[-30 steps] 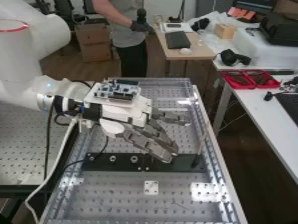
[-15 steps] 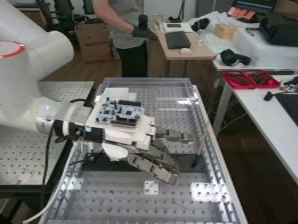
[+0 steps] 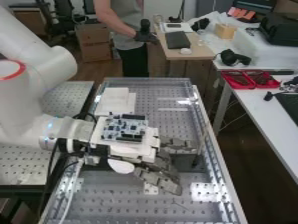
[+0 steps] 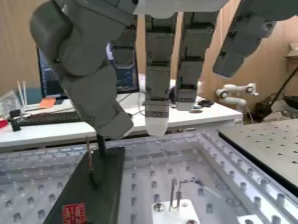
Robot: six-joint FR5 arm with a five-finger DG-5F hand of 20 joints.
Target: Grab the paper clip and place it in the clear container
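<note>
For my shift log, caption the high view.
Robot hand hovering, fingers extended, above the perforated bench and its dark bar.

Arm (image 3: 30, 30): glossy white, a red ring (image 3: 23, 70) circling one joint and a blue glow (image 3: 50, 126) lighting another.
Hand (image 3: 159, 177): dark grey, its fingers tipped in pale grey in the wrist view.
Circuit board (image 3: 124, 129): blue and white, dotted with black parts.
Table (image 3: 126, 200): translucent grey, patterned in regular rows of dots.
Side bench (image 3: 26, 165): metallic grey, speckled by a grid of dark holes.
Long plate (image 4: 106, 185): black, bearing a red patch (image 4: 74, 212).
Small plate (image 4: 176, 215): plain white.
Trays (image 3: 234, 85): bright red.
</note>
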